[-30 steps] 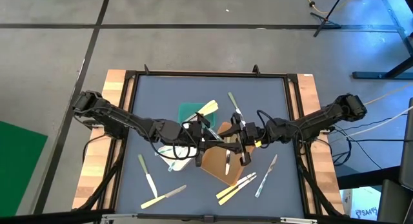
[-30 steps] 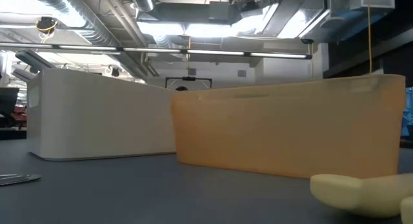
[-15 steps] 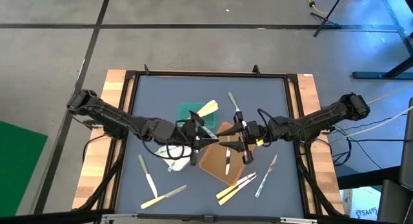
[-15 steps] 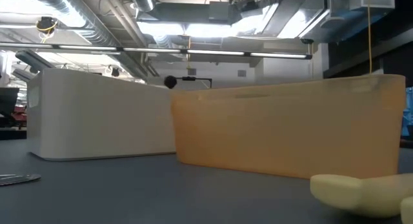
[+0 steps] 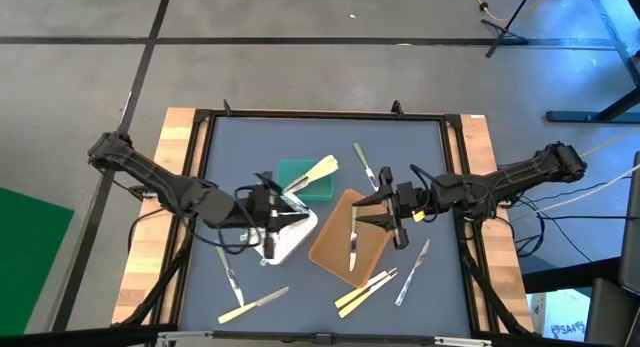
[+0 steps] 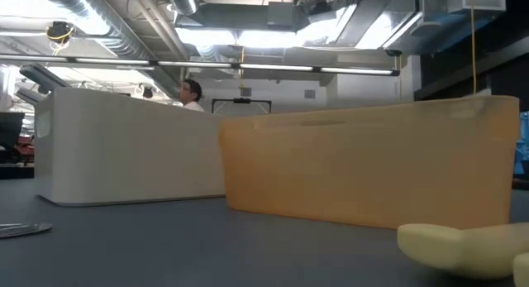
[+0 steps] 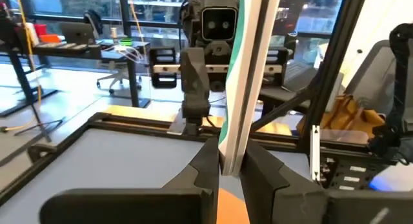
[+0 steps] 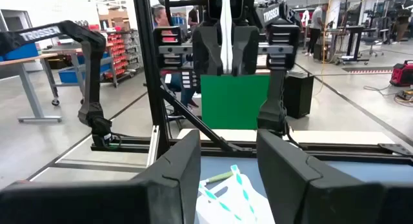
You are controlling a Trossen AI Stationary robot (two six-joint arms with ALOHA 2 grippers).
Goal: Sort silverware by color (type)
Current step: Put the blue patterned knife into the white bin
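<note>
My left gripper (image 5: 272, 225) hangs over the white tray (image 5: 300, 235), shut on a white and green utensil (image 7: 244, 69). The right wrist view shows that gripper (image 8: 226, 30) farther off, with the white utensil between its fingers. My right gripper (image 5: 385, 215) is open over the right edge of the brown tray (image 5: 335, 255), holding nothing (image 8: 229, 159). One utensil (image 5: 352, 242) lies in the brown tray. Cream utensils (image 5: 320, 169) rest on the green tray (image 5: 300, 177). Others lie flat on the mat (image 5: 365, 163) (image 5: 231, 275) (image 5: 254, 305) (image 5: 364, 288) (image 5: 412, 273). My left gripper pinches the utensil between its two fingers (image 7: 210, 162), at a spot low on its length (image 7: 231, 146). The utensil sticks out past the fingertips as a long white strip with a green edge, lifted clear of the table. Which end is held does not show.
The white tray holds pale striped utensils (image 8: 226, 185). In the low view the white tray's wall (image 6: 124, 146) and the brown tray's wall (image 6: 372, 167) stand side by side, with a cream utensil (image 6: 463, 246) close in front. A person (image 6: 192, 93) shows far behind. A black frame (image 5: 325, 115) borders the mat.
The two grippers, close together over the trays' middle a second ago, have drawn apart. The left one went toward the table's left edge and the right one toward the right edge. The white tray, earlier covered by the left gripper, now shows more.
</note>
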